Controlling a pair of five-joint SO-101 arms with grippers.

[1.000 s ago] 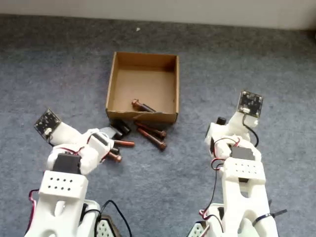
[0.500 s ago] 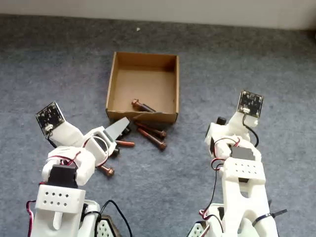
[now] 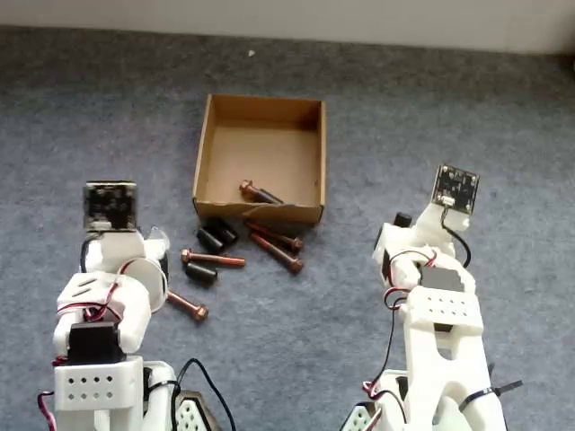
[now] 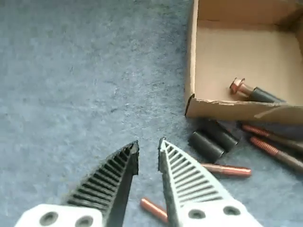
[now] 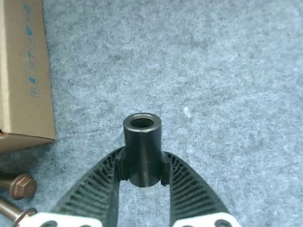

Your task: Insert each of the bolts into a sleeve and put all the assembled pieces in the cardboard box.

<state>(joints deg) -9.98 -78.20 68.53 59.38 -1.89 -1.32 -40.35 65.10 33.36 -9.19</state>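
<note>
The cardboard box (image 3: 260, 112) stands at the middle back, with one bolt in a sleeve (image 3: 260, 193) inside by its front wall. In front of it lie two black sleeves (image 3: 216, 236), a third sleeve (image 3: 199, 274) and several copper bolts (image 3: 214, 259), one (image 3: 187, 306) nearer the left arm. My left gripper (image 4: 148, 145) hovers over bare carpet left of the sleeves (image 4: 213, 139), slightly open with nothing in it. My right gripper (image 5: 142, 161) is shut on an upright black sleeve (image 5: 142, 146), to the right of the box (image 5: 23, 71).
Grey carpet covers the whole floor. Two more bolts (image 3: 277, 247) lie side by side in front of the box, toward its right, and their heads (image 5: 21, 185) show beside the right gripper. A pale wall strip runs along the back edge.
My left arm has pulled back from the bolts and swung left. One bolt has ended up nearer the front, clear of the gripper. The right arm and its sleeve have not moved.
</note>
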